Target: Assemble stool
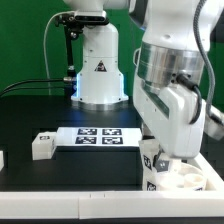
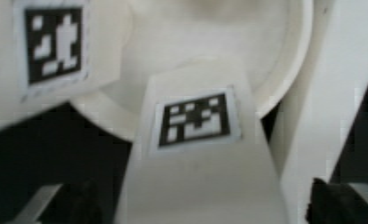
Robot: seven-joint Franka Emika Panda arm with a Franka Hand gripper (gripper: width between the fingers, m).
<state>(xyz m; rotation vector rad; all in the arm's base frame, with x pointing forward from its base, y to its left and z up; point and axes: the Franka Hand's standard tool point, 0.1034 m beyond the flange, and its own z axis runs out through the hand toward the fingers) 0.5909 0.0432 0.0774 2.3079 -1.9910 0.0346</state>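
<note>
In the exterior view my gripper (image 1: 157, 150) is low at the front right, over the edge of the round white seat (image 1: 190, 180). A white stool leg (image 1: 150, 163) with a tag stands upright there, under the fingers. In the wrist view my gripper (image 2: 195, 206) has this leg (image 2: 195, 120) between its fingers (image 2: 350, 200), and the jaws stand clear of its sides. The seat (image 2: 56, 60), with a tag, lies right behind the leg. A second loose leg (image 1: 42, 145) lies on the black table at the exterior view's left.
The marker board (image 1: 100, 136) lies in the middle of the table. The white robot base (image 1: 98, 70) stands behind it. Another white part (image 1: 2, 158) shows at the exterior view's far left edge. A white rim (image 1: 70, 195) runs along the table's front.
</note>
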